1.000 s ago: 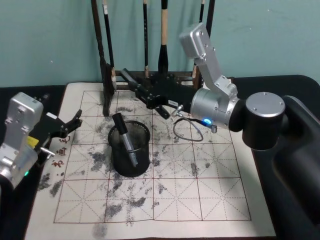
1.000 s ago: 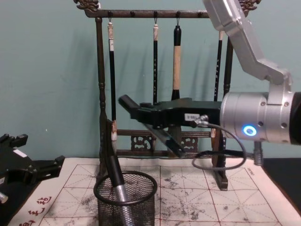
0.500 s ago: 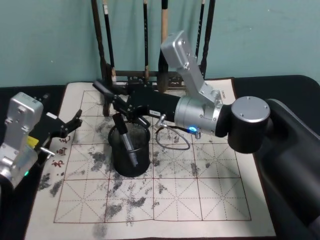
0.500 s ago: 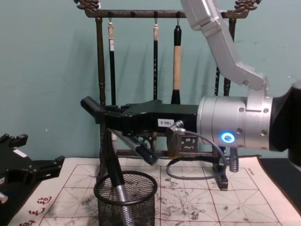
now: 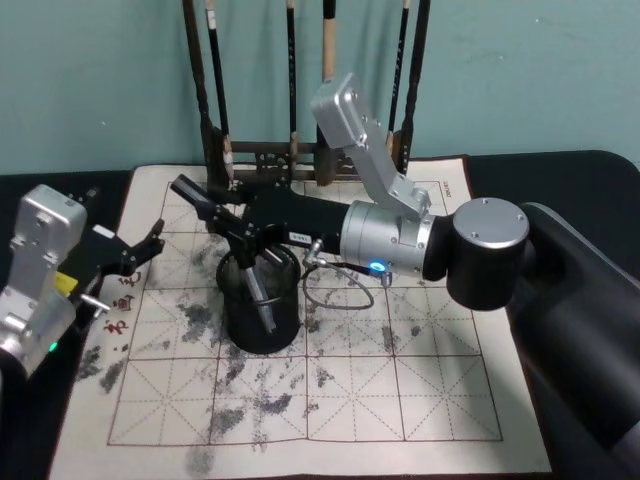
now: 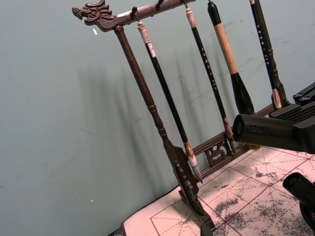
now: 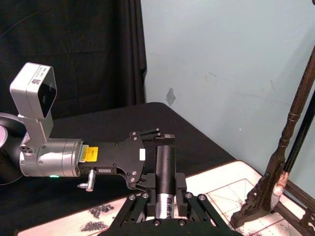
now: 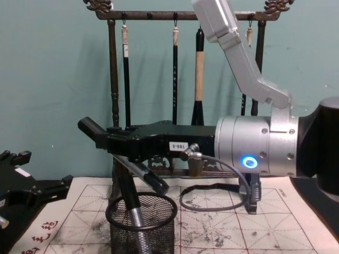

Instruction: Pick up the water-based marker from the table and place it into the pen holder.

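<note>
A cream felt mat point(image 5: 350, 400) with red grid lines and grey ink stains covers the table, and its nearest part lies bare; in the middle of it stands the pen holder point(image 5: 262, 330), a round black wire-mesh cup, with a black-and-silver pen point(image 5: 258, 290) leaning inside it; at the mat's left edge the left gripper point(image 5: 135, 250) rests parked, its fingers spread and empty.

Above the cup, the right gripper point(image 8: 119, 147) reaches in from the right, level with the table; its fingers are clenched on the water-based marker point(image 8: 153, 180), a dark barrel held at a slant; the marker's lower end hangs just over the cup's rim and its upper end sticks out beyond the fingers to the left; the marker looks not yet inside the cup.

Behind stands a tall dark wooden brush rack point(image 8: 112, 79) with calligraphy brushes point(image 8: 199, 69) hanging from its top bar, in front of a teal wall.

The step in hand appears to be the placing; the next move likely calls for bringing the lower end inside the rim, clear of the pen already there, before the fingers let go; a release too high could bounce the marker off the rim.
</note>
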